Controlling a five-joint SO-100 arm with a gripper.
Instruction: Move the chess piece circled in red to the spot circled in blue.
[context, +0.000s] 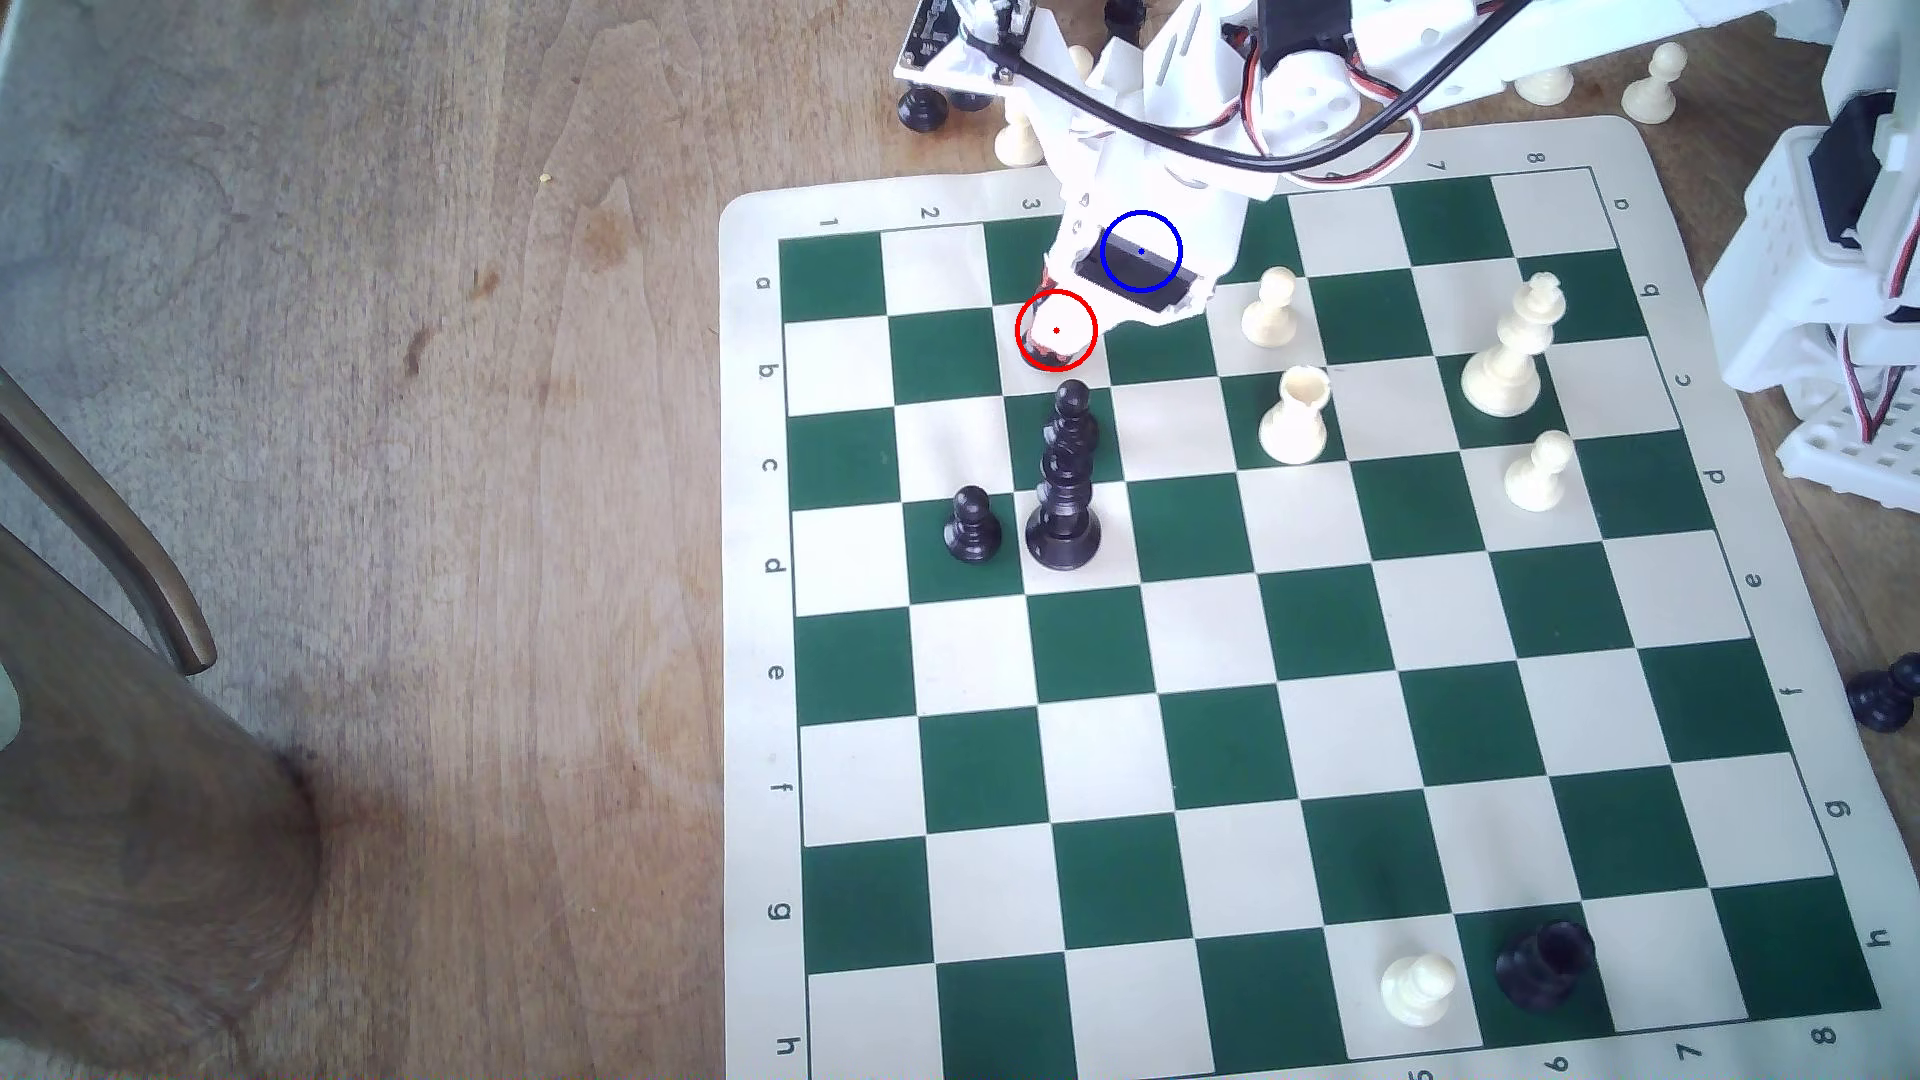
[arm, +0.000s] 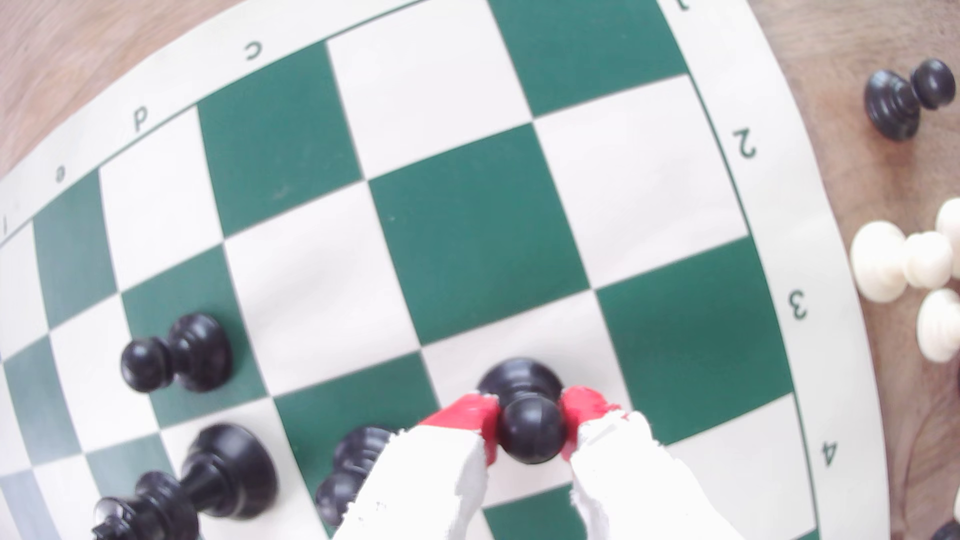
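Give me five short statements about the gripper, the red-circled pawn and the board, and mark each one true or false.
1. The gripper, with red fingertip pads, stands on both sides of the small glossy black pawn. True.
2. That pawn stands on a green square. False: a cream-white one.
3. The blue ring marking the spot lies over the arm in the exterior view. True.
4. The tall tiered black piece lies toppled. False: it stands upright.
5. Cream-white pawns lie off the green and cream chessboard mat. True.
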